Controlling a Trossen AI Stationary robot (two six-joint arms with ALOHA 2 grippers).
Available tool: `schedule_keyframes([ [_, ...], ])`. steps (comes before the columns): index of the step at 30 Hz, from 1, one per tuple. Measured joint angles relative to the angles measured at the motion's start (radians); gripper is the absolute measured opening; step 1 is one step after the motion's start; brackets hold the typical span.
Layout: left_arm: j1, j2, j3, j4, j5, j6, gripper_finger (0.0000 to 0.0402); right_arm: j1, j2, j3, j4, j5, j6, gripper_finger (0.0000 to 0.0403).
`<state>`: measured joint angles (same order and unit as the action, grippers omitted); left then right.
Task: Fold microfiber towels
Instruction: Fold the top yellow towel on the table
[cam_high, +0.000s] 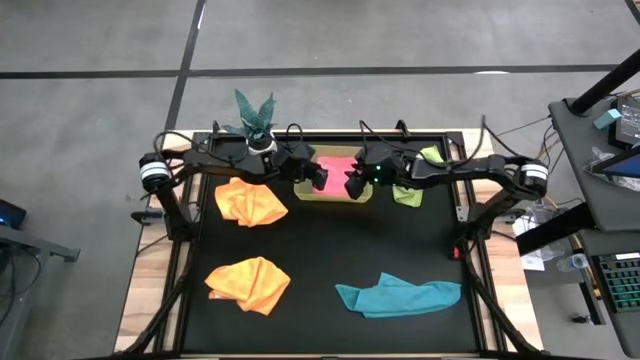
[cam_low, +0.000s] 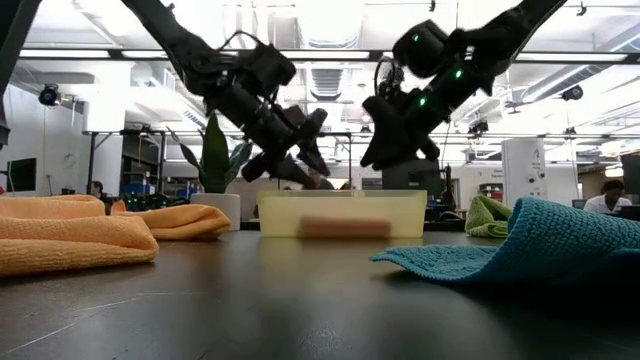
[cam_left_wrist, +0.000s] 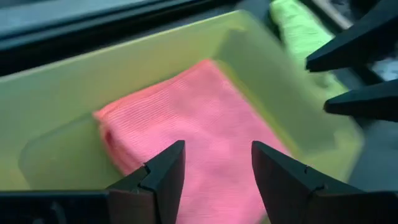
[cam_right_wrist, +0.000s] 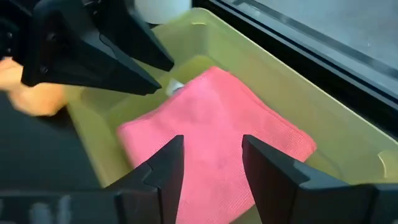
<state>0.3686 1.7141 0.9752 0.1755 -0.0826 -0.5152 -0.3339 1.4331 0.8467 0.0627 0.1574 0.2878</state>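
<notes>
I have both grippers above the bin (cam_high: 303, 190), left gripper (cam_left_wrist: 214, 180) and right gripper (cam_right_wrist: 211, 171) with fingers apart, holding nothing. The folded pink towel (cam_right_wrist: 217, 134) lies inside, so this placing step looks done. Next I must lift away and choose another cloth: two orange towels (cam_high: 250, 202) (cam_high: 248, 282), one teal towel (cam_high: 400, 296), one green towel (cam_high: 408, 193) remain unfolded.

Two black arms, pretty bare-bones look

Both arms are dark all over with a white-silver band at the outer joint, loose black cables looping along the top, and small green lights glowing on the right arm (cam_high: 470, 170). Fingers (cam_left_wrist: 163, 180) are matte black wedges with tiny screws.
</notes>
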Motion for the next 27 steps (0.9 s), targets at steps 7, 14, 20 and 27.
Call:
schedule_keyframes([
  [7, -0.106, -0.119, 0.0, -0.036, 0.001, 0.127, 0.0169, 0.104, -0.124, -0.001, -0.109, 0.001, -0.015, 0.013],
  [14, -0.239, -0.28, 0.0, -0.408, 0.001, 0.121, 0.0169, 0.245, -0.218, -0.028, -0.111, 0.003, -0.01, 0.0118],
  [20, -0.294, -0.375, 0.0, -0.864, -0.078, -0.061, 0.0169, 0.35, -0.226, -0.034, -0.104, 0.117, 0.0, 0.0121],
  [27, -0.273, -0.386, -0.075, -1.119, -0.16, -0.179, 0.0169, 0.383, -0.213, -0.036, -0.104, 0.161, 0.001, 0.0113],
])
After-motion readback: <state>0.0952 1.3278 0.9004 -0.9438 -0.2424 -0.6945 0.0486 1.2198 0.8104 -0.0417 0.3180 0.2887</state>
